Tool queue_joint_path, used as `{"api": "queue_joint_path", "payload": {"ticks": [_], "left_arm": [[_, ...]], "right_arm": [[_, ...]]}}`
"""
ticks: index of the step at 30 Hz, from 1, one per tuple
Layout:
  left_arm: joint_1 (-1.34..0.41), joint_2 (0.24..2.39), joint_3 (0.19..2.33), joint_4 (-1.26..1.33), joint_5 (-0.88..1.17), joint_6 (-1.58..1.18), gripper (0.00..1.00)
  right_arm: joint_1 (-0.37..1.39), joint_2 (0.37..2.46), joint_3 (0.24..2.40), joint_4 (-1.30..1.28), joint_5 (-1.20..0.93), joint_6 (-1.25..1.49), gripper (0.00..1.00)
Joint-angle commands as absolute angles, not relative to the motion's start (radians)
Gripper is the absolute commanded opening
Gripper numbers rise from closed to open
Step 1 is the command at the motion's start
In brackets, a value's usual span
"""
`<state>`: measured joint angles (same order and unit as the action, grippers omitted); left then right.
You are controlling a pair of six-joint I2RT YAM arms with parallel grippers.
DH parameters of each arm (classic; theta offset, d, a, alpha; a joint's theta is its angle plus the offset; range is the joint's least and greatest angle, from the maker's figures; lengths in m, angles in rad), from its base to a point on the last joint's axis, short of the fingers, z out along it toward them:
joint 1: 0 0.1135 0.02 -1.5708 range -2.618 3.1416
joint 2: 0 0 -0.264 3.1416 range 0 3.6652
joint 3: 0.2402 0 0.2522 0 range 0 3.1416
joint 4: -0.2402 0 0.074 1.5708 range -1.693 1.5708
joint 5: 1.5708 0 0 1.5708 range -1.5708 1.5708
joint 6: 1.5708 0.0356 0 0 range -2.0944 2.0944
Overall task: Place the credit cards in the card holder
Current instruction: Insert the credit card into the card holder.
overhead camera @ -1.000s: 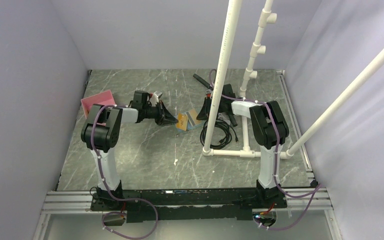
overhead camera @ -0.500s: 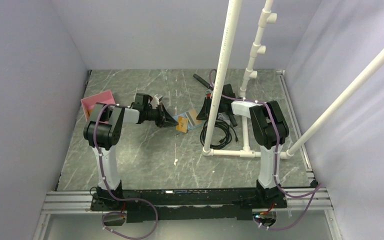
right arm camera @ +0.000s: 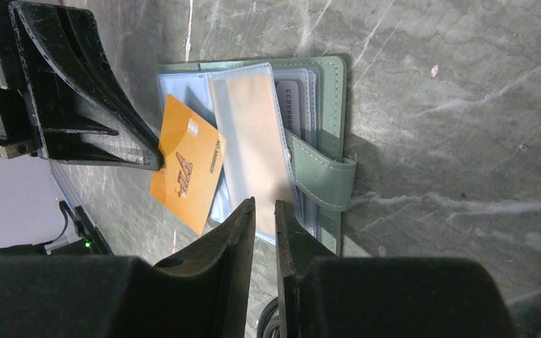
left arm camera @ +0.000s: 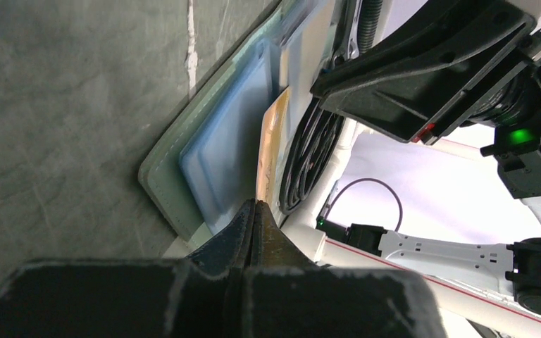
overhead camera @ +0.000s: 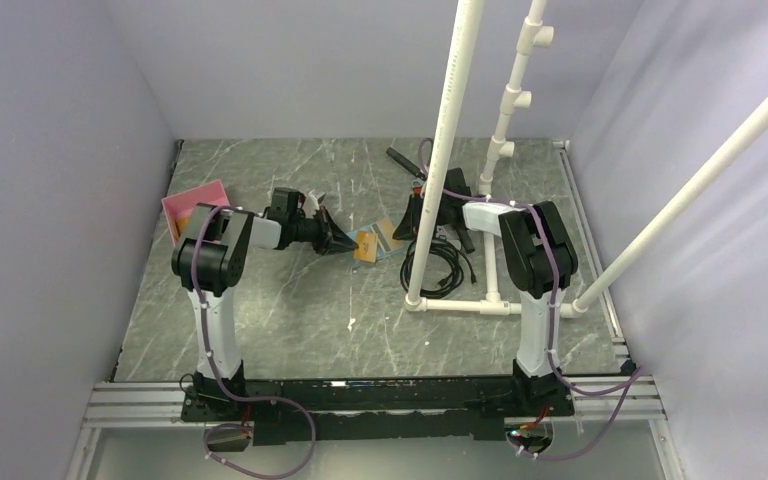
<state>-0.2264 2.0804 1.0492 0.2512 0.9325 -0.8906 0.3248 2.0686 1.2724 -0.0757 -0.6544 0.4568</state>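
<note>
Credit card (right arm camera: 187,172) at the open card holder (right arm camera: 327,91)
Left gripper (left arm camera: 253,208) is clamped on the orange card's edge, its far end lying over the holder's blue pockets; right gripper (right arm camera: 260,211) is slightly open at a clear sleeve (right arm camera: 250,134).

Light: soft, even, from above; surface (overhead camera: 290,300) dim grey, walls (overhead camera: 50,150) pale lavender.
Shadows: faint; darker patch beside the card holder (right arm camera: 331,84).
Glare: white blow-out behind, left wrist view.
Blur: left claw (left arm camera: 255,205), orange credit card (left arm camera: 271,148) sharp; right claw (right arm camera: 264,211) soft.
Top view: sharp throughout.
</note>
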Motion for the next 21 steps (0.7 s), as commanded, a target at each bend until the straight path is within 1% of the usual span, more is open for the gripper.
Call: {"api": "queue_joint_path", "payload": {"ticks": [1,7,11,16,21], "left_arm": [[-0.238,2.088,1.04,0.359,0.878,-0.95,0.0],[-0.261,2.091,1.03,0.408,0.778,-1.006,0.0],[-0.286,2.099,0.997,0.514,0.706,-1.084,0.0],[-0.329,2.083,0.974,0.519,0.603,-1.091,0.0],[-0.351,2.04,0.899,0.565,0.471,-1.128,0.0]], "right_arm": [[0.325,2.095,1.282,-0.046,-0.619,0.457,0.19],[0.325,2.094,1.277,-0.041,-0.62,0.463,0.19],[0.325,2.09,1.27,-0.035,-0.621,0.47,0.18],[0.327,2.083,1.259,-0.027,-0.624,0.477,0.18],[0.331,2.078,1.246,-0.018,-0.623,0.487,0.18]]}}
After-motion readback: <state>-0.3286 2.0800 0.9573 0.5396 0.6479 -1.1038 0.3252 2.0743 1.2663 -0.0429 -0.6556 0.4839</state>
